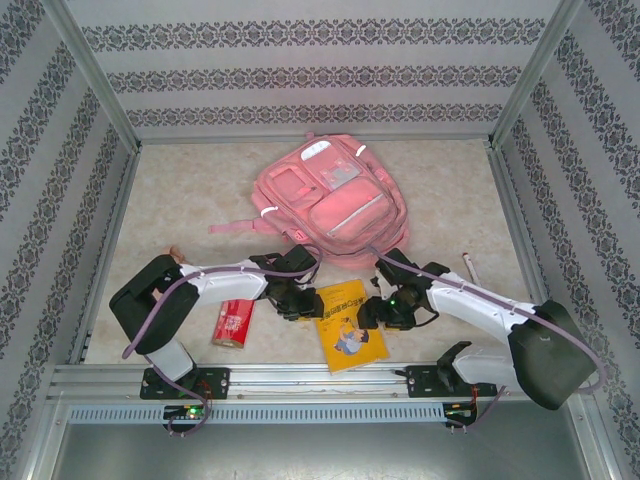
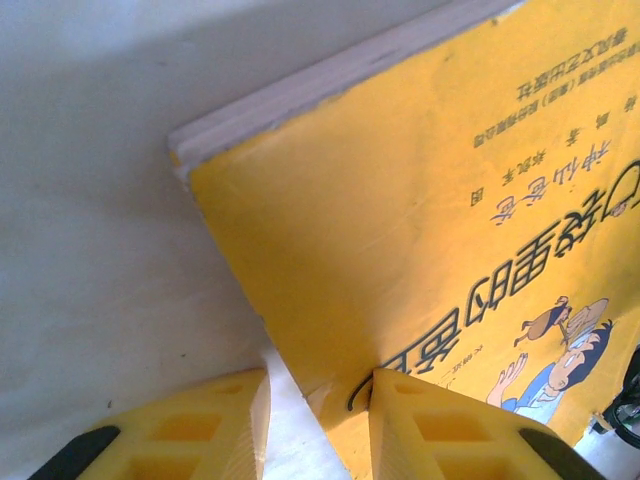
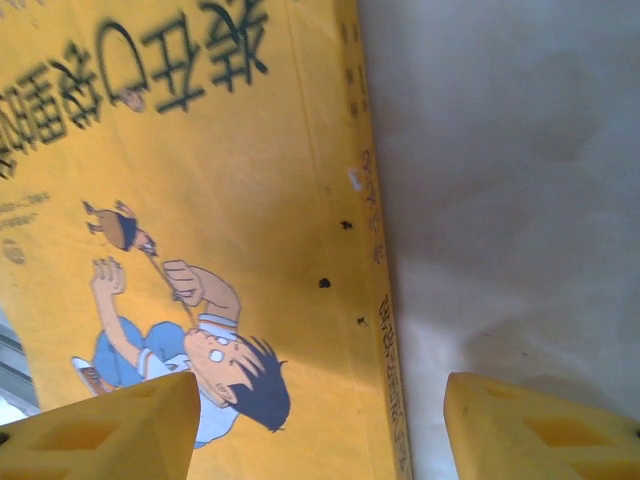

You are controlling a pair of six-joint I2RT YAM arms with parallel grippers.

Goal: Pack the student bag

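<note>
The student bag (image 1: pixel 330 198), a pink backpack, lies flat at the back middle of the table with its front pockets up. In front of it lies a yellow book (image 1: pixel 350 325) with a cartoon cover. My left gripper (image 1: pixel 298 300) is at the book's left edge; in the left wrist view the book (image 2: pixel 420 220) has that edge between the jaws of the gripper (image 2: pixel 318 425). One finger (image 2: pixel 440 430) rests against the cover, and a narrow gap separates the other from the book's edge. My right gripper (image 1: pixel 372 310) straddles the spine side of the book (image 3: pixel 230 150), and here the gripper (image 3: pixel 320 430) stands wide open.
A small red packet (image 1: pixel 233 323) lies left of the book, beside my left arm. A thin white marker (image 1: pixel 470 268) lies at the right, near the side wall. Patterned walls close in the table on three sides, and a metal rail (image 1: pixel 300 378) runs along the front edge.
</note>
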